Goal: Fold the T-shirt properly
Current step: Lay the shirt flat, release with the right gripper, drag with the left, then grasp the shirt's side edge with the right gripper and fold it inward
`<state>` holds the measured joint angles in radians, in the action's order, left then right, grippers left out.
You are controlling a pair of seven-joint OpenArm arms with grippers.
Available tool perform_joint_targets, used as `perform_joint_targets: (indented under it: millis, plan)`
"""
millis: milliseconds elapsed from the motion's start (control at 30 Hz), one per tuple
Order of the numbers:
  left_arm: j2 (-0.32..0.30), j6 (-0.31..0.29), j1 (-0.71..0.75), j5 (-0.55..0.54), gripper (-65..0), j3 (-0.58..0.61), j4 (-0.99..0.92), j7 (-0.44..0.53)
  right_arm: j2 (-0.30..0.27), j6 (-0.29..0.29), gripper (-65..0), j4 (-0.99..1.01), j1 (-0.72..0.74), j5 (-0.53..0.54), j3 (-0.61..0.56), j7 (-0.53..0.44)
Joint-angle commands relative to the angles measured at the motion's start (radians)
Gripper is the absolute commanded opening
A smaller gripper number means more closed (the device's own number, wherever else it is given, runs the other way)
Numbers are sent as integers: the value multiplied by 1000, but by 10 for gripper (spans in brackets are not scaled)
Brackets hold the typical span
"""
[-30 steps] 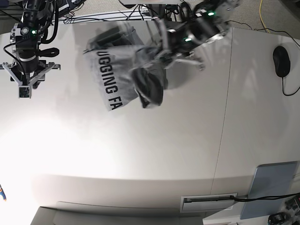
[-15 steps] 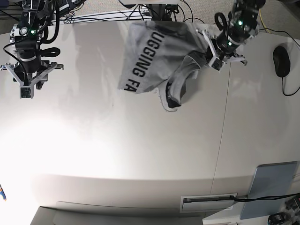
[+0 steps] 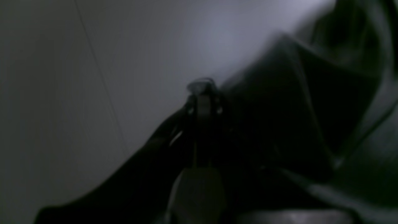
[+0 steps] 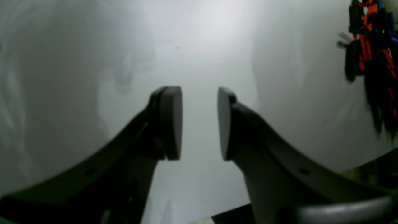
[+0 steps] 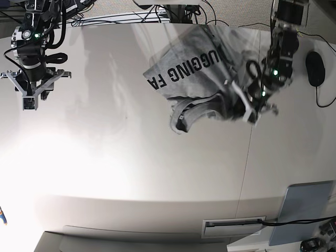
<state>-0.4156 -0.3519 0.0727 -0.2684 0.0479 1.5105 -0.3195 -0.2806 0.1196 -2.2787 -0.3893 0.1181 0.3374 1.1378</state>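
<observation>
1. Left pincer [image 5: 251, 111] is clenched on the heather-grey short-sleeved cotton T-shirt [image 5: 202, 73], gripping it at the garment's right edge in the base view, near the seam of the pale bench [image 5: 157, 173]
2. Right pincer [image 4: 199, 123] stands released with nothing between its two flat pads, over bare bench at the far left of the base view
3. T-shirt hangs bunched and partly lifted at the upper middle of the bench, its black block lettering facing up and running slantwise; a crumpled fold with the neck opening droops at its lower edge
4. Only the base view shows the whole garment, a black computer mouse [image 5: 315, 68] near the right edge and a flat grey-blue rectangular pad [image 5: 303, 210] at the lower right
5. Left wrist view is dark and blurred: closed pincer tips against dark cloth folds, with bench beyond
6. Right wrist view alone shows a red, blue and black cluster [image 4: 371, 53] at its right edge; what it is cannot be told
7. Compared with half a second earlier, the left arm has swung down and rightward, dragging the T-shirt along and turning the lettering; the right arm has not shifted
</observation>
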Motion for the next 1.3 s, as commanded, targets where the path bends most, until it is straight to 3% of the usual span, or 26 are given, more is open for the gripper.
perform_joint_targets:
  millis: [0,67,100,200,267,300,433,500,633,733,867,967,1067,1133,1267]
  plan:
    - [-14,-10,-27,-32,-650,-6,17,9,-1,-3,-454,-18,3,16,4,-31]
    - [-16,-16,-54,-60,-650,-7,20,-46,12,42,-454,-17,3,72,4,-43]
    - [-18,-16,-64,-75,-618,-8,22,-74,18,74,-454,-17,4,111,4,-52]
    - [-19,-22,-73,-126,-426,-36,41,-134,23,143,-454,-17,5,223,2,-77]
    - [-19,-85,-70,-192,-350,-89,52,-177,23,153,-454,-17,5,257,2,-90]
    - [-19,-125,-69,-241,-346,-123,53,-215,23,153,-454,-17,5,259,2,-92]
    - [-19,-241,-45,-476,-347,-278,53,-422,23,154,-454,-16,5,260,2,-98]
    - [-19,-264,-10,-549,-359,-342,53,-520,23,155,-454,-16,8,277,2,-104]
    - [-19,-286,84,-593,-474,-404,53,-649,23,188,-454,4,24,315,-16,-112]
    - [-15,-286,157,-592,-568,-404,53,-652,23,188,-455,92,55,315,-87,-114]
    - [5,-284,222,-592,-627,-404,53,-642,23,188,-471,264,128,296,-225,-122]
    - [34,-274,242,-572,-649,-397,53,-587,23,188,-553,366,188,278,-326,-139]
    - [77,-272,240,-483,-650,-359,52,-509,23,188,-648,439,231,242,-429,-164]
    - [101,-260,232,-420,-650,-306,51,-465,23,185,-650,465,247,213,-493,-172]
    - [126,-156,173,-301,-650,-155,51,-402,23,175,-650,474,251,176,-581,-163]
